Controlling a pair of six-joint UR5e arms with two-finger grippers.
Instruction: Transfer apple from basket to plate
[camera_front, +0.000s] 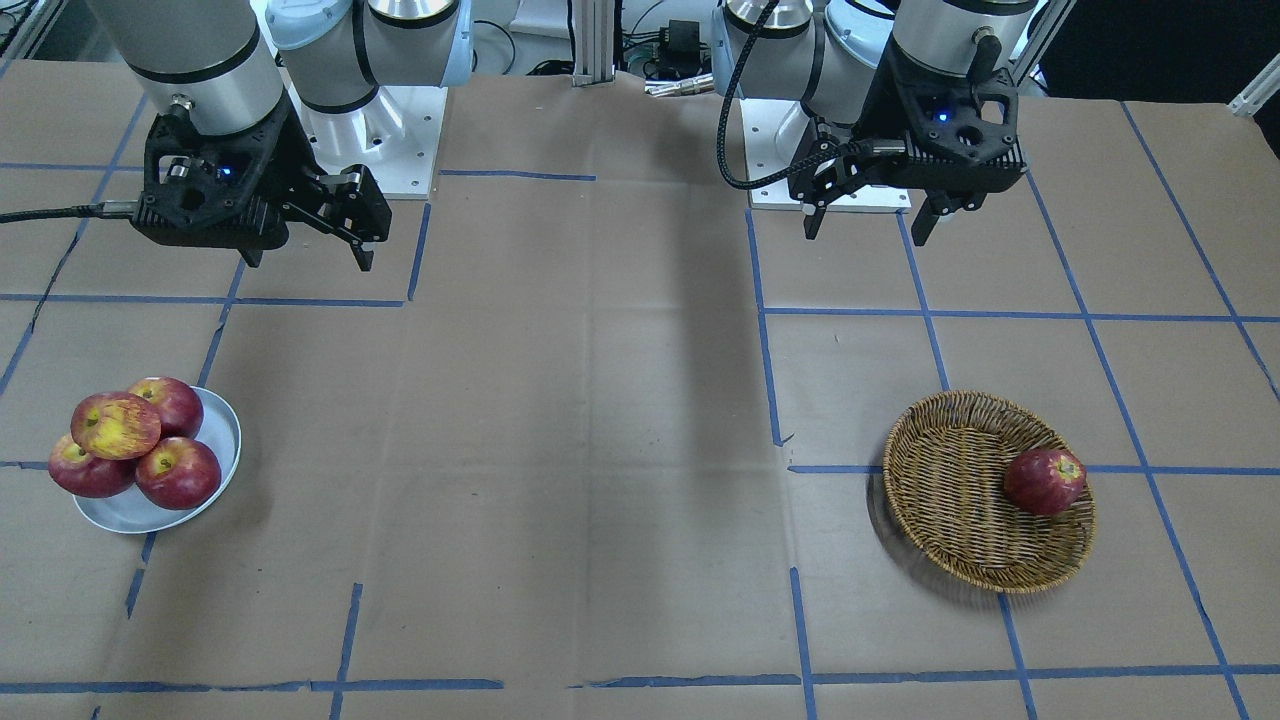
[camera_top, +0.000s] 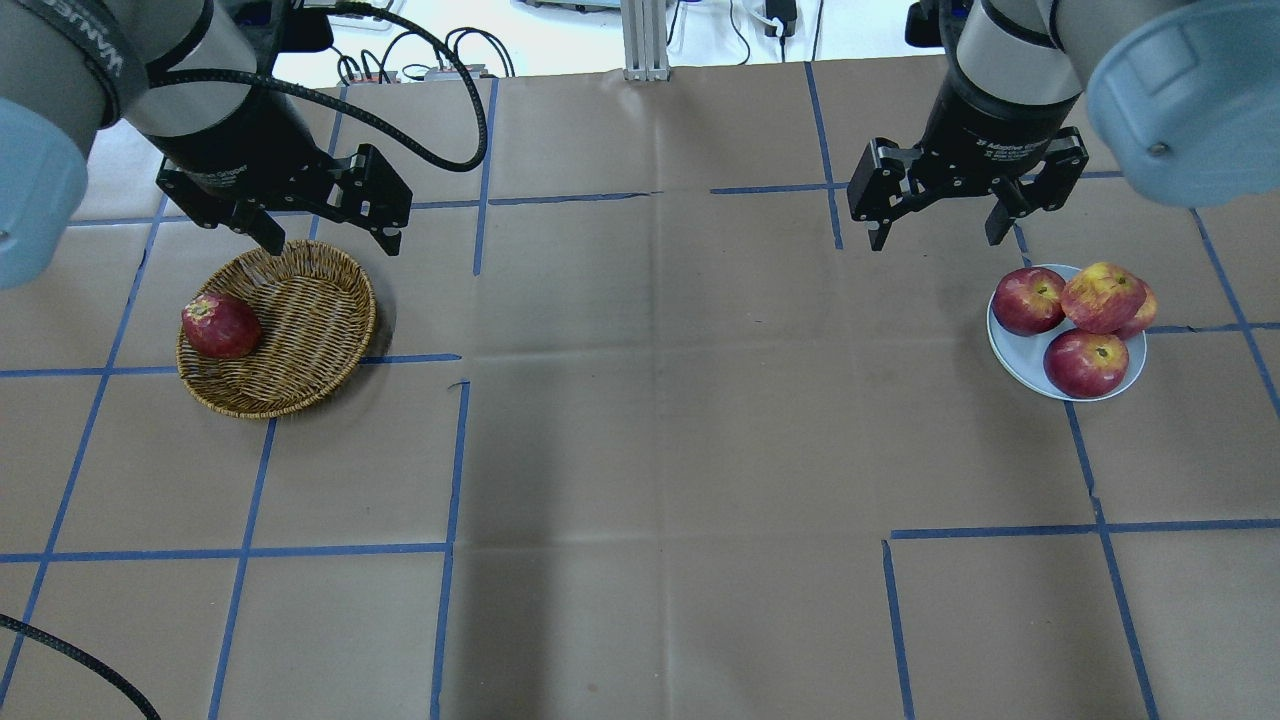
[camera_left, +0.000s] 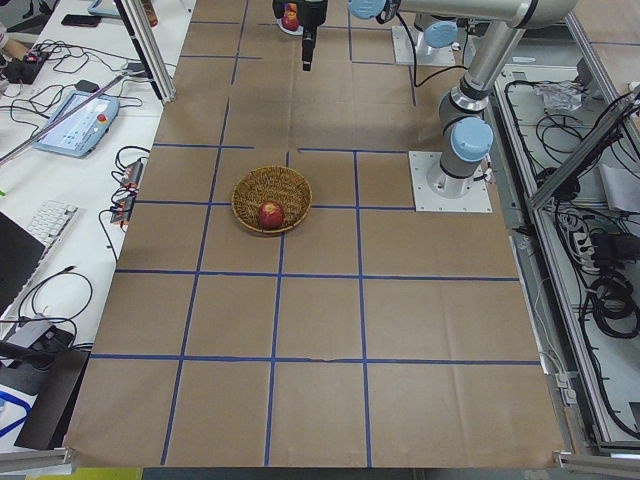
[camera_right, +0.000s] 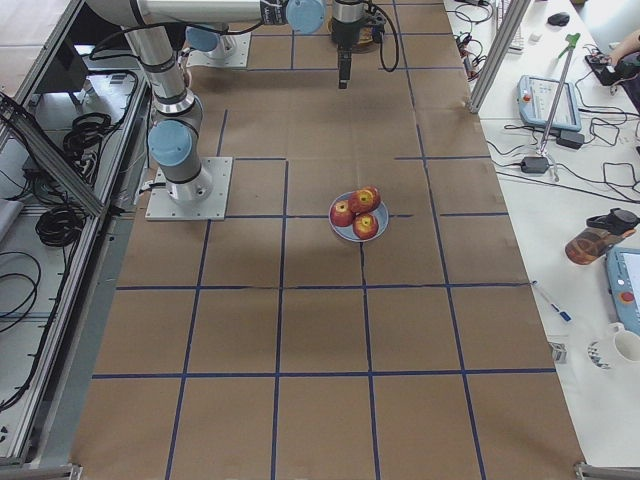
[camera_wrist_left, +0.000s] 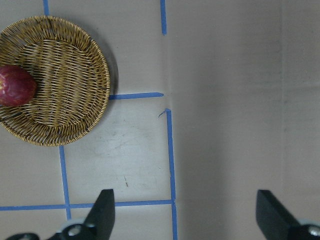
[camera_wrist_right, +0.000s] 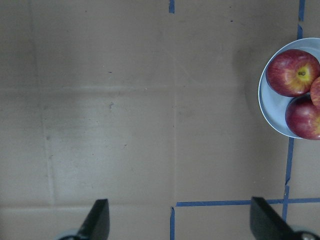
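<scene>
Both hands hung released over the worktop (camera_top: 650, 450). The streaked apple (camera_top: 1100, 295) sat atop the plate (camera_top: 1012, 352), near the right hand (camera_top: 938, 235). A dark apple (camera_top: 220, 325) lay in the basket (camera_top: 310, 310) near the left hand (camera_front: 868, 230).

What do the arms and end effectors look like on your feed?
Left arm and right arm: silver-grey tubes, pale blue joint caps. Left end effector and right end effector: black, two-fingered, white lettering on the collars. A black braided cable loops off the left wrist.
</scene>
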